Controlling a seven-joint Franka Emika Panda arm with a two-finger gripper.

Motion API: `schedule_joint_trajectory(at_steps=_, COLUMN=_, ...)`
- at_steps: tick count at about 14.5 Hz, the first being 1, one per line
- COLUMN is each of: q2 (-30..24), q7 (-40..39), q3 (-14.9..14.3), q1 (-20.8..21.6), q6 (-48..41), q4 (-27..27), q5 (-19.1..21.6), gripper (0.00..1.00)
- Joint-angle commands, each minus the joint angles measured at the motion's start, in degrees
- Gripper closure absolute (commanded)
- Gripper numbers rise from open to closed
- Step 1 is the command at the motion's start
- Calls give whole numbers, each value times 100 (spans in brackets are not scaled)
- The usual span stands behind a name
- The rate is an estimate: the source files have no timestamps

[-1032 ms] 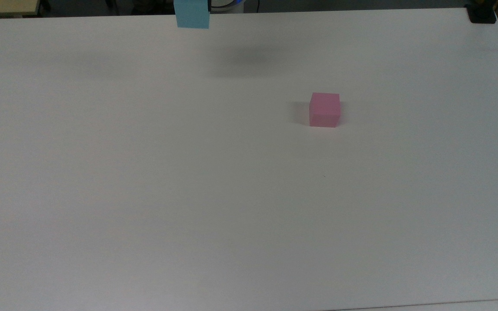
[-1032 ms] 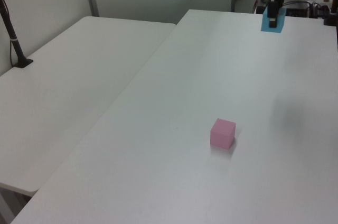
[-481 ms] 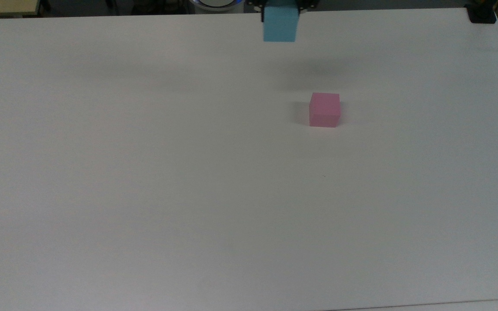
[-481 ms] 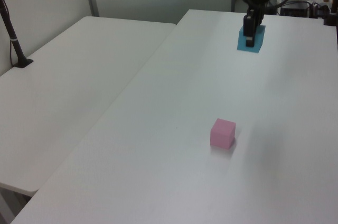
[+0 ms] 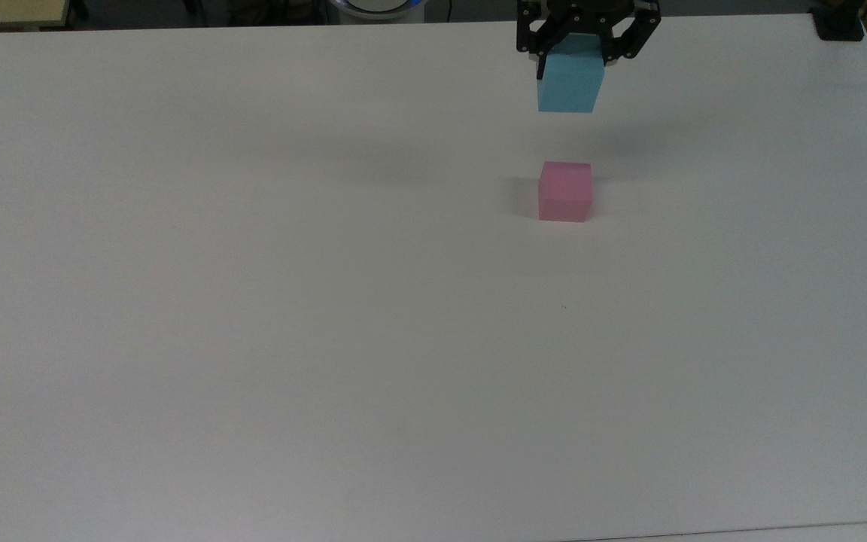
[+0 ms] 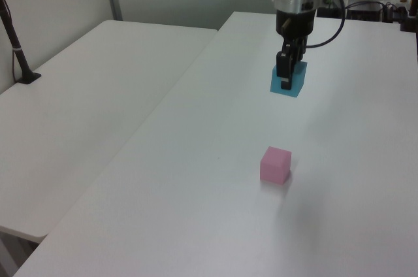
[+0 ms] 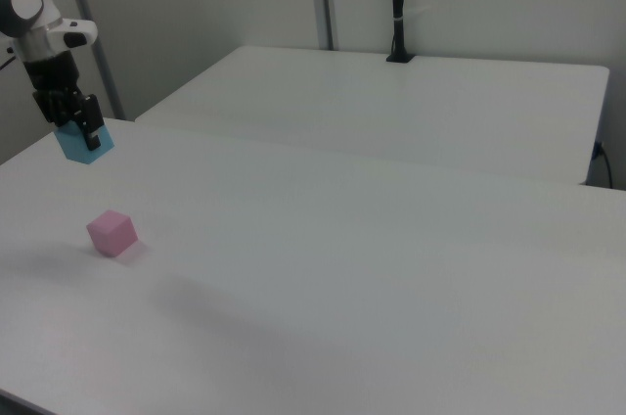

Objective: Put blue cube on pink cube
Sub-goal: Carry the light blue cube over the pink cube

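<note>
My gripper (image 5: 570, 79) (image 6: 287, 80) (image 7: 83, 139) is shut on the blue cube (image 5: 569, 84) (image 6: 292, 81) (image 7: 82, 147) and holds it in the air. The pink cube (image 5: 565, 191) (image 6: 275, 164) (image 7: 111, 232) rests on the white table (image 5: 328, 339). In the top view the blue cube hangs just above the pink cube, nearly in line with it. In the left view the blue cube is farther back than the pink cube and well above the table. In the right view it is up and to the left of the pink cube.
A second white table (image 6: 85, 107) (image 7: 411, 112) adjoins this one. A black post (image 6: 16, 48) (image 7: 397, 4) stands on it. A black clamp (image 5: 838, 26) sits at the table's far right corner in the top view. Wide bare tabletop surrounds the pink cube.
The gripper with the blue cube has moved to the top view's right and toward the pink cube, from the table's far edge to a spot close by it. The pink cube has stayed put.
</note>
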Motion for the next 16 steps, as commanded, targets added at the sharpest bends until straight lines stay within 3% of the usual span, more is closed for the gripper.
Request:
schedule_joint_trajectory(at_steps=1, q2=126, q7=179, q3=-81, q1=194, q6=74, q4=203, q5=24, gripper=88)
schedule_joint_trajectory(at_steps=10, q2=837, q7=434, q3=-81, q1=318, q6=566, q4=45, q5=41, gripper=88)
schedule_joint_trajectory(at_steps=14, q2=882, q7=795, q3=-81, q1=344, q6=1101, q4=-552, q5=59, gripper=88)
schedule_joint_trajectory(at_steps=16, q2=899, q7=795, q3=-81, q1=318, q6=1199, q4=-606, q5=59, gripper=88)
